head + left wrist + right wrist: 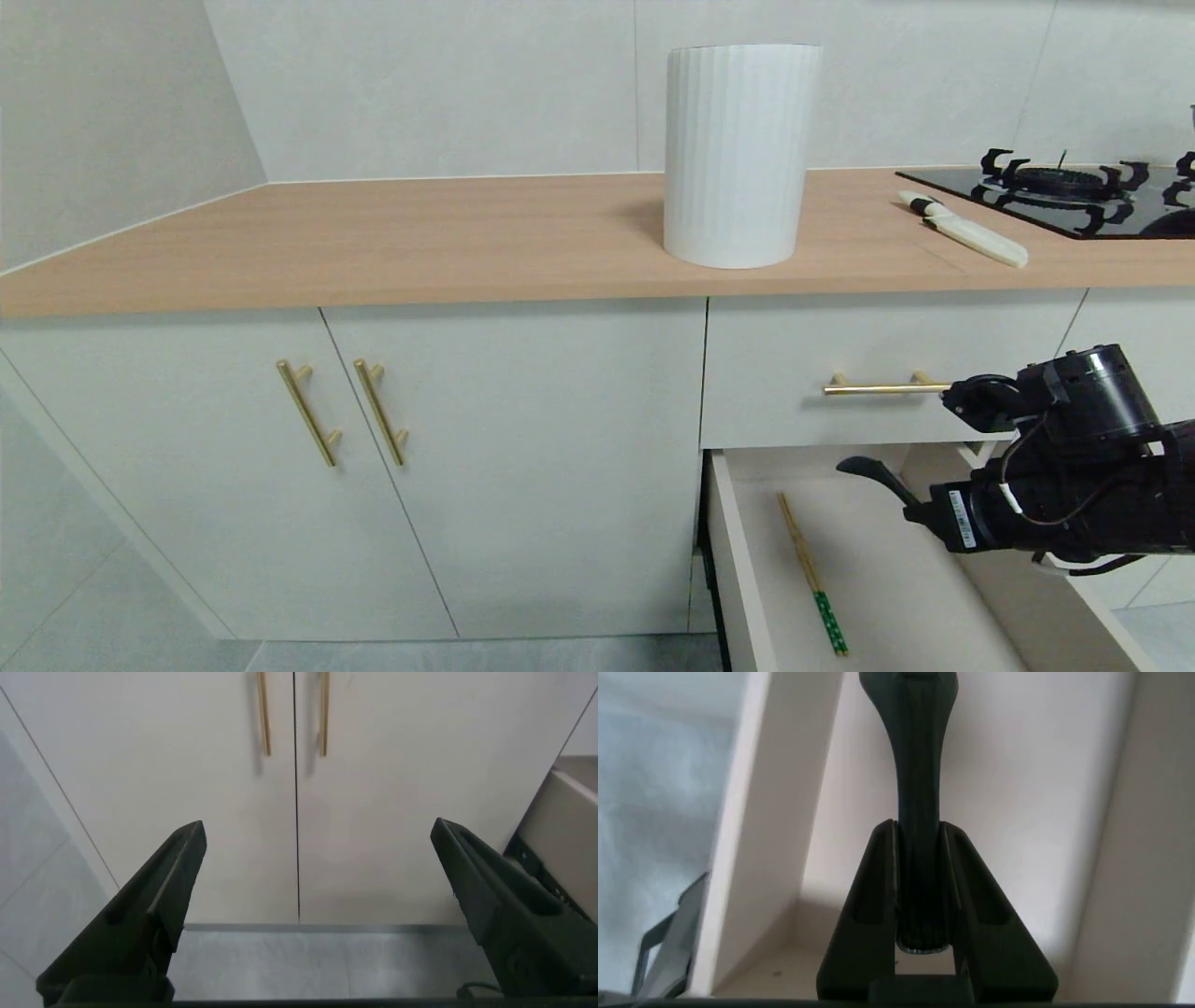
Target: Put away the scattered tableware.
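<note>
Open drawer [896,579]: R tool [918,859] clamps blk utensil [866,469].

I'm in a home kitchen, afaict: wood-look countertop [420,233] w/ a black gas hob [1064,191] set into it at my right, tiled wall [448,84] behind, white cabinet doors [523,467] w/ gold bar handles [308,413] below. Knife [966,231] lies on the counter near the hob; chopsticks [812,574] lie in the open drawer [738,560] below.

right gripper [922,511] has a black utensil [868,471] over the open drawer [731,560], chopsticks [810,571] lying inside
</note>
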Robot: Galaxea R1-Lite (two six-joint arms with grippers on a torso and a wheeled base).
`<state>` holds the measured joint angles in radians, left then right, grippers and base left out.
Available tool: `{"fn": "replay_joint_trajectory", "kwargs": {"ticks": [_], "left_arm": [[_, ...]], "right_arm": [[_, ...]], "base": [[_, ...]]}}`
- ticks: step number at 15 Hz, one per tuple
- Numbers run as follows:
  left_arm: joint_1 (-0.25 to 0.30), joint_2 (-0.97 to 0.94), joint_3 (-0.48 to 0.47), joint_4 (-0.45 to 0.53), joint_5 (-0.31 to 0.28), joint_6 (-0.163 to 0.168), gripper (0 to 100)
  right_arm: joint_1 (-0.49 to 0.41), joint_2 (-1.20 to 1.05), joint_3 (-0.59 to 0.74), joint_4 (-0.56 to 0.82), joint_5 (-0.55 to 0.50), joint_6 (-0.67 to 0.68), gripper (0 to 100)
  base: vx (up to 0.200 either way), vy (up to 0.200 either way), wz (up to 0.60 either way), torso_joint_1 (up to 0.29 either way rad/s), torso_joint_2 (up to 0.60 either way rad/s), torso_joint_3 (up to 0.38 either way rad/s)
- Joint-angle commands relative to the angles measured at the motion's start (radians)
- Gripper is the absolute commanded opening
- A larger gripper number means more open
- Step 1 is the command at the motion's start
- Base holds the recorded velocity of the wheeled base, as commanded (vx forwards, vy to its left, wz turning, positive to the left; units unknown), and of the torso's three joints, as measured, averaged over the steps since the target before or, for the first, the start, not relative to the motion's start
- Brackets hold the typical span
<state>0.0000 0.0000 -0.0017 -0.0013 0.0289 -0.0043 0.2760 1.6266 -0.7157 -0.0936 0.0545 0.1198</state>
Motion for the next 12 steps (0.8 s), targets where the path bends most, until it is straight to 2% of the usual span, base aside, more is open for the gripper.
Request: {"fn": "replay_joint_trajectory", "kwargs": {"ticks": [1,5,8,12], "left_arm": [[0.000,0.000,0.000,0.000,0.000,0.000,100],[0.000,0.000,0.000,0.000,0.000,0.000,100],[0.000,0.002,0.000,0.000,0.000,0.000,100],[0.000,0.002,0.000,0.000,0.000,0.000,100]], "right_arm": [[0.000,0.012,-0.001,0.000,0.001,0.000,0],[-0.004,0.078,-0.005,-0.028,-0.022,0.001,0],[-0.004,0.231,-0.005,-0.129,-0.165,0.004,0],[-0.003,0.412,-0.001,-0.253,-0.180,0.009,0]], "base": [[0.000,0.000,0.00,-0.022,0.10,0.046],[0.000,0.000,0.00,-0.003,0.01,0.010],[0.000,0.000,0.00,0.000,0.00,0.000],[0.000,0.000,0.00,0.000,0.00,0.000]]}}
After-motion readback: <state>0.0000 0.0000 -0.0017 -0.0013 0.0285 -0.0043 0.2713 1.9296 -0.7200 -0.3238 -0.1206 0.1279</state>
